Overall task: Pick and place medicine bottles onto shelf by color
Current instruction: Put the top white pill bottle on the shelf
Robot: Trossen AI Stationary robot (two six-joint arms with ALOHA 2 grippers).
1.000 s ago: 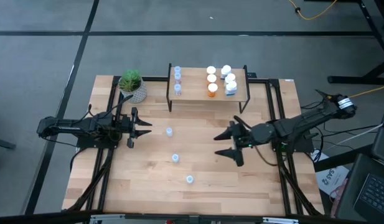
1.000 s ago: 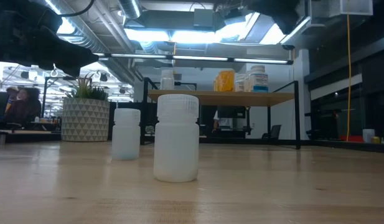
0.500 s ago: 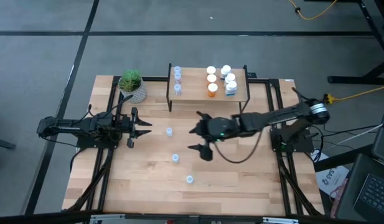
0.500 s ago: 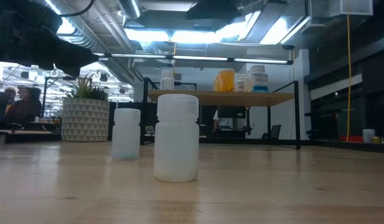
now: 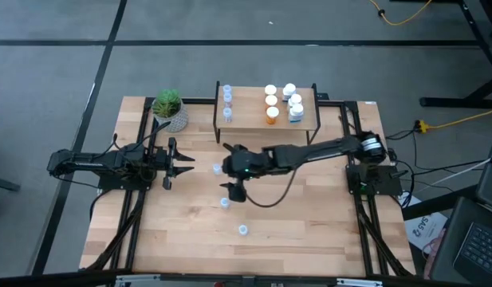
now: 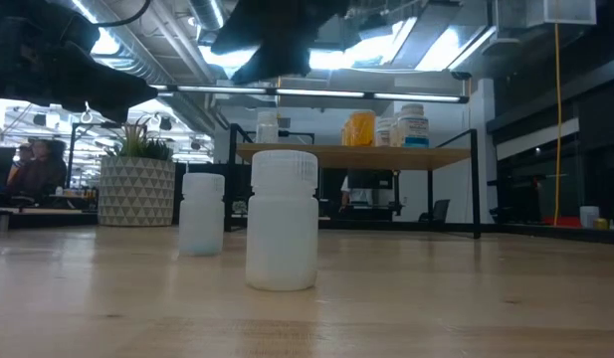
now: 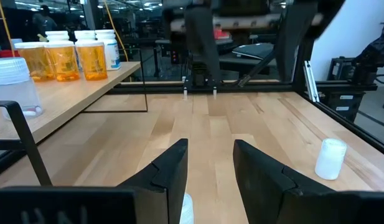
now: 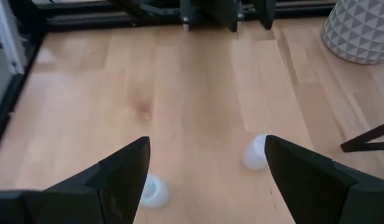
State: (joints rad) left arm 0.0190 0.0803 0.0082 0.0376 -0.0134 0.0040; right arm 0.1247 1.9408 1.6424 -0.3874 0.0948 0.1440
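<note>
Three small pale bottles stand upright on the table [image 5: 217, 169] [image 5: 225, 202] [image 5: 243, 230]. The shelf [image 5: 253, 119] at the far middle carries pale bottles [image 5: 227, 100], orange bottles [image 5: 271, 105] and white bottles [image 5: 293, 104]. My right gripper [image 5: 228, 180] is wide open above the table between the two farther loose bottles, which show ahead of its fingers in the right wrist view [image 8: 255, 152] [image 8: 152, 190]. It touches neither. My left gripper [image 5: 182, 165] is open and empty at the left, pointing toward the nearest loose bottle [image 7: 187, 208].
A green plant in a white patterned pot [image 5: 170, 108] stands left of the shelf. The shelf's thin black legs [image 5: 218, 131] reach the table. In the low view the right gripper [image 6: 277, 35] hangs high above two bottles [image 6: 282, 221] [image 6: 201, 214].
My right gripper has swept from the table's right side toward its left, reaching out over the middle until it is above the loose pale bottles. It has stayed open. The bottles have not moved.
</note>
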